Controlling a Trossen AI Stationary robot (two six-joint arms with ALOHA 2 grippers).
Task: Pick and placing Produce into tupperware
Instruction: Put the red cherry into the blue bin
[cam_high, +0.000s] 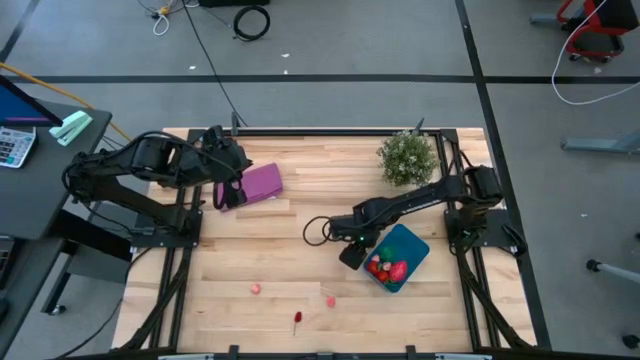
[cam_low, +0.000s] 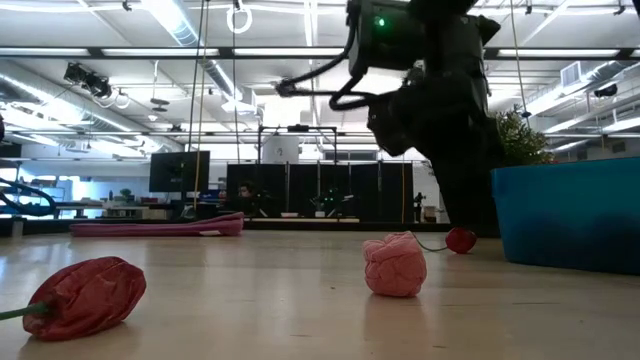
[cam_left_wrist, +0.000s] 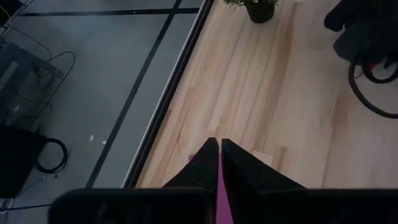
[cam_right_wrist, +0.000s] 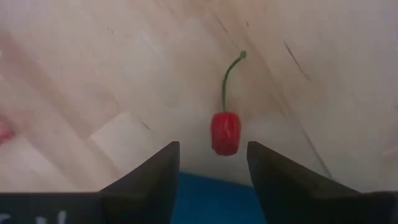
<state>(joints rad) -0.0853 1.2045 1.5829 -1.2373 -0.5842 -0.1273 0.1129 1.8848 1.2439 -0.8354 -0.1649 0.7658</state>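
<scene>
The teal-blue tupperware (cam_high: 408, 250) lies at the right on the table, with red and green produce (cam_high: 390, 269) in it. My right gripper (cam_high: 350, 257) hovers open at its left edge. In the right wrist view its fingers (cam_right_wrist: 213, 149) stand apart above a small red fruit with a green stem (cam_right_wrist: 225, 132), which lies on the wood beside the tupperware's rim (cam_right_wrist: 211, 202). Two pink pieces (cam_high: 256, 289) (cam_high: 329, 299) and a red one (cam_high: 297, 319) lie near the front edge. My left gripper (cam_high: 228, 193) is shut at the back left. My left gripper is held shut high above the flat purple object (cam_left_wrist: 221, 186), which shows in the slit between its fingers.
A flat purple object (cam_high: 262, 182) lies at the back left. A bushy potted plant (cam_high: 407, 157) stands at the back right. In the low view a red piece (cam_low: 85, 297) and a pink piece (cam_low: 395, 265) lie in front, with bare wood between them.
</scene>
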